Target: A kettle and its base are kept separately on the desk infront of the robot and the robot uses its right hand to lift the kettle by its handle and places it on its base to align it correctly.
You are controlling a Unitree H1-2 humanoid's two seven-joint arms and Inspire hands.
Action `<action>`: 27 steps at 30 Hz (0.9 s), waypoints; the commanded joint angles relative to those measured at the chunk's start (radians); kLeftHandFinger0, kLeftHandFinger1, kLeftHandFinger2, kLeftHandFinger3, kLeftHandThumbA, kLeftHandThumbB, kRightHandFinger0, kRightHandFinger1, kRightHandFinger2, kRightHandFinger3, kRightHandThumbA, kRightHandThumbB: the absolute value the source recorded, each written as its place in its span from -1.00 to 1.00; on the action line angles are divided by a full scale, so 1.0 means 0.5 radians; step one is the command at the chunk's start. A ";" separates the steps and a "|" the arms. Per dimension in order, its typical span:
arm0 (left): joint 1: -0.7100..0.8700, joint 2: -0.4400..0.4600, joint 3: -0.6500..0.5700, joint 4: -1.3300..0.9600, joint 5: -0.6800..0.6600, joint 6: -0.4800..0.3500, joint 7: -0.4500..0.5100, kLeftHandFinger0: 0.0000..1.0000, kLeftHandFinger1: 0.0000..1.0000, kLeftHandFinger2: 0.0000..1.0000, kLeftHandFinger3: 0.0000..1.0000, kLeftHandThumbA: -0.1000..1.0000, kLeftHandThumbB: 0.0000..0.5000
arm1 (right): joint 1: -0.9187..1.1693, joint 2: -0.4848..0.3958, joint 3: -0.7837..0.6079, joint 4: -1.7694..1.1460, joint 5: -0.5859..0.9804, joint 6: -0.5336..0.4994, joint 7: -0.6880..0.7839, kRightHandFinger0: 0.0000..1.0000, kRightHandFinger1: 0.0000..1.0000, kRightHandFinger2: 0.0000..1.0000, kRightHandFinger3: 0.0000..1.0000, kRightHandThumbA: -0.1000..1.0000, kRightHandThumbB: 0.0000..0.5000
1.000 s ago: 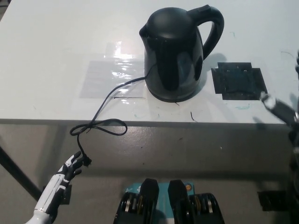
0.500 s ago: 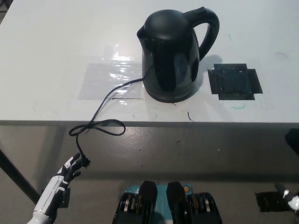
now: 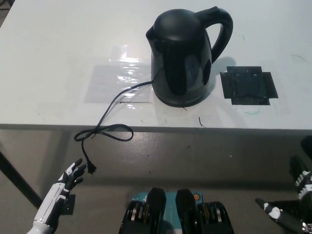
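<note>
The black kettle (image 3: 181,56) stands upright near the middle of the white desk (image 3: 58,53), handle (image 3: 222,29) turned to the right. Its base shows only as a dark rim (image 3: 181,102) under the kettle's bottom. From there a black power cord (image 3: 105,122) runs left and hangs over the desk's front edge. My black right hand (image 3: 295,204) is low at the bottom right, below the desk and far from the kettle, holding nothing. The white left hand (image 3: 72,174) rests at the lower left with fingers apart, next to the cord's plug (image 3: 91,168).
A black square patch (image 3: 248,85) lies flat on the desk just right of the kettle. A clear taped sheet (image 3: 114,80) lies left of it. The desk's front edge (image 3: 156,127) crosses the picture, and a dark leg (image 3: 17,178) slants at the lower left.
My right arm has dropped from the desk's right edge to below the desk at the bottom right. The picture shifted slightly with the camera. Kettle and left hand stayed put.
</note>
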 commanded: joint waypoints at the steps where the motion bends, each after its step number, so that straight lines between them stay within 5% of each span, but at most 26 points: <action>1: -0.036 -0.005 0.028 -0.020 -0.041 -0.087 0.011 1.00 1.00 1.00 1.00 1.00 0.28 | -0.074 -0.049 0.032 0.039 0.079 -0.114 0.161 1.00 1.00 1.00 1.00 1.00 0.12; 6: -0.034 -0.018 0.043 -0.026 -0.056 -0.079 0.016 1.00 1.00 1.00 1.00 1.00 0.25 | -0.143 -0.037 0.041 0.099 0.109 -0.027 0.211 1.00 1.00 1.00 1.00 1.00 0.24; 18: -0.023 -0.011 0.050 -0.020 -0.039 -0.067 0.017 1.00 1.00 1.00 1.00 1.00 0.24 | -0.113 -0.009 0.011 0.155 0.092 -0.024 0.226 1.00 1.00 1.00 1.00 1.00 0.02; 27: -0.036 -0.008 0.054 0.002 -0.048 -0.078 0.010 1.00 1.00 1.00 1.00 1.00 0.13 | -0.105 -0.007 -0.001 0.176 0.070 -0.022 0.230 1.00 1.00 1.00 1.00 1.00 0.06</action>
